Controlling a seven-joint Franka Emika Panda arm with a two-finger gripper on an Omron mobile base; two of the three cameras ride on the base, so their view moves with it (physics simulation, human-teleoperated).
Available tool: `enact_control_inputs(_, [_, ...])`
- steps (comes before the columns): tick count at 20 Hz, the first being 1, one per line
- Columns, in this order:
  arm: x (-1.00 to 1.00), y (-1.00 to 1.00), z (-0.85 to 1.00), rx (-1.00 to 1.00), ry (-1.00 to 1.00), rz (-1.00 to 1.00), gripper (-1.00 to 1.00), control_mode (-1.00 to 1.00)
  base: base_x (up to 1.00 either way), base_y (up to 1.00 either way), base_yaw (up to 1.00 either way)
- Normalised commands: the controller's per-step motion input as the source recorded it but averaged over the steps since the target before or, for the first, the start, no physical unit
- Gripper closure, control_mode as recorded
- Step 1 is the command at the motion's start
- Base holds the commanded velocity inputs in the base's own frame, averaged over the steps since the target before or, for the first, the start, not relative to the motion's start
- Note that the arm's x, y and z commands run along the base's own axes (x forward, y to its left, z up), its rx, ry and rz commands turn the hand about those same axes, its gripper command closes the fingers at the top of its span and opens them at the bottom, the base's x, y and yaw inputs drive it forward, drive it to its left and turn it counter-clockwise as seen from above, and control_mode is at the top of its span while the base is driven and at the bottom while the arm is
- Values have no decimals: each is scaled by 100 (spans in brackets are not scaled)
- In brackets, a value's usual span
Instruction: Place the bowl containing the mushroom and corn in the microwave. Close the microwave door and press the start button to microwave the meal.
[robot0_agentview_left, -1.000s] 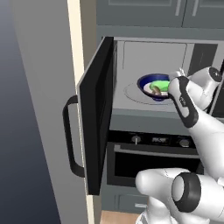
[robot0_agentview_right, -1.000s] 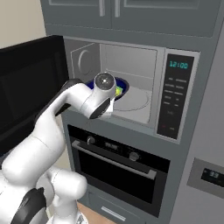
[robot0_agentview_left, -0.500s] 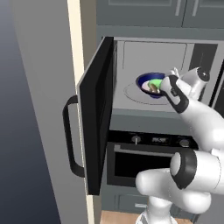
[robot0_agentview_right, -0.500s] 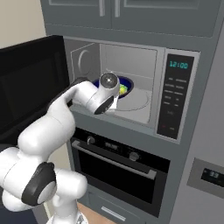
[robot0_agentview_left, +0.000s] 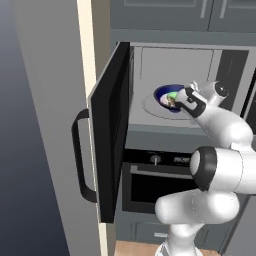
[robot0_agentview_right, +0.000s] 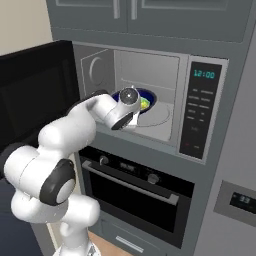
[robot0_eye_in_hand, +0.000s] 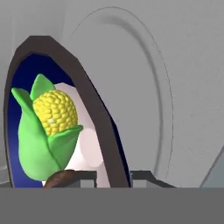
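Observation:
The dark blue bowl (robot0_agentview_left: 166, 94) (robot0_agentview_right: 146, 98) is inside the open microwave (robot0_agentview_left: 175, 57) (robot0_agentview_right: 150, 67), over the round glass turntable (robot0_agentview_left: 157, 108) (robot0_agentview_right: 161, 118). In it lie the green-husked corn (robot0_eye_in_hand: 43, 131) (robot0_agentview_right: 144, 104) and the brown mushroom (robot0_eye_in_hand: 61, 176), low at the near rim. My gripper (robot0_eye_in_hand: 113, 176) (robot0_agentview_left: 176, 100) is shut on the bowl's near rim (robot0_eye_in_hand: 94, 109), one fingertip on each side of it. The bowl stands tilted in the hand view. The microwave door (robot0_agentview_left: 107, 130) (robot0_agentview_right: 35, 95) hangs wide open to the left, its curved black handle (robot0_agentview_left: 80, 155) facing out.
The control panel (robot0_agentview_right: 202, 110) with a lit clock sits right of the cavity. A black oven (robot0_agentview_left: 155, 180) (robot0_agentview_right: 135, 190) with knobs lies just below the microwave. Grey cabinets (robot0_agentview_right: 140, 15) close in above. A pale wall panel (robot0_agentview_left: 55, 100) stands beside the open door.
My hand has reached further into the cavity, carrying the bowl a little leftward and deeper over the turntable. The door has stayed open.

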Motion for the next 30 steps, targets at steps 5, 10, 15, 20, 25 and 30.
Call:
enact_control_inputs(5, [42,-13,-6,0,0,-4,-100,-100,0,0,0])
enact_control_inputs(10, [-10,-13,7,0,-5,0,-100,-100,0,0,0])
enact_control_inputs(15, [-77,8,13,-7,-7,7,-100,-100,0,0,0])
enact_control_inputs(20, [-99,48,27,-34,8,17,-100,-100,0,0,0])
enact_control_inputs(25, [-100,60,62,-49,1,27,-100,-100,0,0,0])
enact_control_inputs(30, [-100,55,63,-59,4,33,-100,-100,0,0,0])
